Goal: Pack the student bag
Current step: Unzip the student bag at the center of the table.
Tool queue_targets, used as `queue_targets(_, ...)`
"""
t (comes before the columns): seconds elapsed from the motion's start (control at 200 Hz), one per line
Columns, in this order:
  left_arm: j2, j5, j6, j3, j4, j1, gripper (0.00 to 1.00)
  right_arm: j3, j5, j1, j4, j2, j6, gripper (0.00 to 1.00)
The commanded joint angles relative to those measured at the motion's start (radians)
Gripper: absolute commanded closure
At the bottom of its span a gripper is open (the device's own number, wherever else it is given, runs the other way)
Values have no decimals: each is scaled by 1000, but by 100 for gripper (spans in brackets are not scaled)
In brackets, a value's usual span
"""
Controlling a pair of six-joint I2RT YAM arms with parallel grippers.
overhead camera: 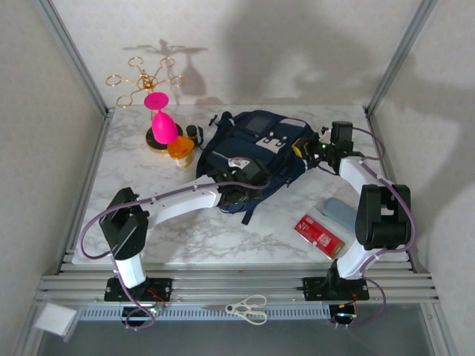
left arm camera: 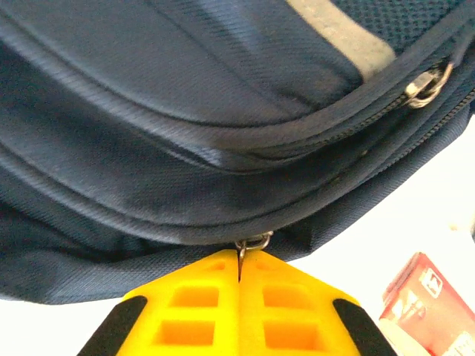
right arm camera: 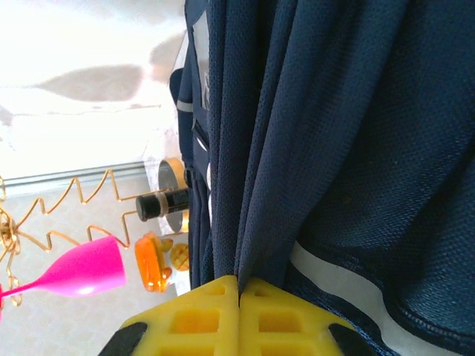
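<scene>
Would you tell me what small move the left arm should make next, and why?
Probably draw the left pincer along the zip line: it is shut on the zip pull of the student bag, the zip looks closed, and the right pincer pinches the fabric.

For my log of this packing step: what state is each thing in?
student bag: lying flat, gripped at two places.
left end effector: shut on zip pull.
right end effector: shut on student bag fabric.
pink goblet: upside down.
red box: lying flat.
scissors: closed.
</scene>
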Motion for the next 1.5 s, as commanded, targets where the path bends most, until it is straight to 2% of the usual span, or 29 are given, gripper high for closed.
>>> queue_targets(0.0,53,82,106,52,85,3,100,41,40,22,-67,-77,-105,63)
queue_targets(0.065,95,71,113,99,66,4,100,6,79,40,-153,-129,-139,46)
queue_targets(0.145,103,77,121,105,99,4,100,-65,103,78,-214,-199,-146,35)
queue_targets(0.225,96,96,121,84,140,7,100,-157,120,149,-202,-279,-93,33)
queue_targets(0.275,92,88,117,76,144,9,100,-217,120,189,-157,-310,-31,36)
queue_targets(0.335,83,94,118,57,159,12,100,-279,116,207,-120,-325,34,40)
queue_targets(0.436,70,119,113,29,202,15,100,-333,197,219,-106,-366,71,38)
queue_targets(0.511,68,123,114,20,211,15,100,-364,172,249,-15,-360,126,38)
queue_targets(0.601,68,121,115,13,215,15,100,-326,187,277,-14,-300,135,44)
queue_targets(0.666,62,127,114,-1,229,15,100,-332,180,280,65,-278,173,51)
queue_targets(0.891,51,130,108,-17,252,17,100,-281,205,322,122,-207,205,62)
queue_targets(0.961,55,137,110,-13,254,17,100,-279,225,335,132,-189,207,61)
queue_targets(1.021,57,135,107,-10,251,18,100,-281,246,347,121,-177,205,52)
queue_targets(1.046,58,135,106,-10,253,18,100,-286,252,351,124,-175,205,52)
queue_targets(1.112,59,138,104,-9,262,20,100,-297,274,357,144,-167,210,64)
queue_targets(1.207,62,105,101,-6,218,24,100,-279,260,339,138,-164,202,92)
queue_targets(1.252,58,83,102,-6,182,28,100,-263,267,333,106,-178,177,100)
queue_targets(1.352,23,8,111,-18,101,36,100,-234,251,276,22,-220,106,100)
queue_targets(1.497,-48,-72,131,-60,3,70,100,-226,115,131,-63,-289,-9,100)
